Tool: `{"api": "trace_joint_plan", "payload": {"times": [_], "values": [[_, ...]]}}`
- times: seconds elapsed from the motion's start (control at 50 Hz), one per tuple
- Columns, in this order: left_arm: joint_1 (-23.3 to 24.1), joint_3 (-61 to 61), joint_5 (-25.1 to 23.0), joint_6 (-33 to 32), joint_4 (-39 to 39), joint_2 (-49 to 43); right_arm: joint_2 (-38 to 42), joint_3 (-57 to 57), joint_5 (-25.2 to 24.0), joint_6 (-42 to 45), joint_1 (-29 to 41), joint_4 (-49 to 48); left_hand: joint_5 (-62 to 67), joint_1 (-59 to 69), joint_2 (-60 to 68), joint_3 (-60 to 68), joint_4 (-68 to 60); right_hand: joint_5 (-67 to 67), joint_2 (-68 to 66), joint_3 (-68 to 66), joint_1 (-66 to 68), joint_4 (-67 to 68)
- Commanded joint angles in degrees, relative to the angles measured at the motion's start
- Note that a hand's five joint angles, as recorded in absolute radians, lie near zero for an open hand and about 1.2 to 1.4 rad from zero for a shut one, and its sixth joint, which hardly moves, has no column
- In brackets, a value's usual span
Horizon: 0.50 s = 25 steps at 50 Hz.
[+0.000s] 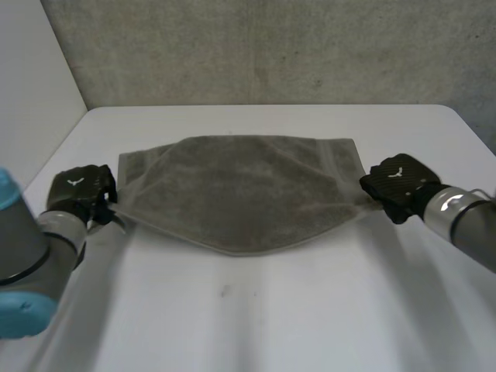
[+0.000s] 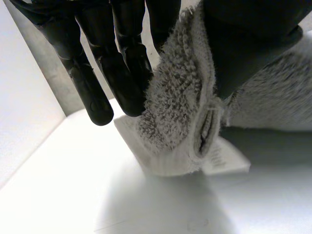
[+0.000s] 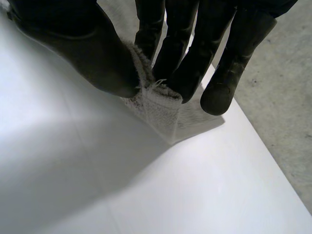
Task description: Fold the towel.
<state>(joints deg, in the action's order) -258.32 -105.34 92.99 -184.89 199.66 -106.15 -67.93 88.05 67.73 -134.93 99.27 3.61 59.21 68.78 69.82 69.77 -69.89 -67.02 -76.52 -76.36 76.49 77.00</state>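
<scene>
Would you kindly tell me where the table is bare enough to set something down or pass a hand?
The widest bare patch is the table on the robot's side of the towel. A narrower strip lies between towel and wall. Crowded: the towel's two ends, where the left hand and right hand pinch its corners.

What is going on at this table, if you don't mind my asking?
The robot is handling a grey towel on the white table, with one hand at each end. Its left hand pinches one corner between thumb and fingers, and its right hand pinches the opposite corner in the same way. The towel is stretched between the two hands. The edge nearer the robot bows towards it in a curve, while the far edge runs straight across the table.
</scene>
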Motion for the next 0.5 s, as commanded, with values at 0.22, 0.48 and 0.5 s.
{"api": "trace_joint_plan", "payload": {"times": [0.22,0.48,0.5], "values": [[-3.2,-9.1,-7.6,-2.7,-15.6,26.0,-23.1,4.2,-3.9,9.4,-8.8,21.6,10.8,11.2,10.2,10.2,-10.1,-3.0,-3.5,-3.6,3.5,3.0],[-3.4,5.9,-6.8,-2.6,-8.9,0.8,4.6,-14.5,4.2,5.9,-2.3,13.1,10.8,11.2,10.2,10.2,-10.1,-3.0,-3.5,-3.6,3.5,3.0],[-3.2,9.2,-6.8,-2.5,-9.1,-2.7,7.9,-17.8,4.8,5.4,-1.3,12.7,10.8,11.2,10.2,10.2,-10.1,-3.0,-3.5,-3.6,3.5,3.0]]}}
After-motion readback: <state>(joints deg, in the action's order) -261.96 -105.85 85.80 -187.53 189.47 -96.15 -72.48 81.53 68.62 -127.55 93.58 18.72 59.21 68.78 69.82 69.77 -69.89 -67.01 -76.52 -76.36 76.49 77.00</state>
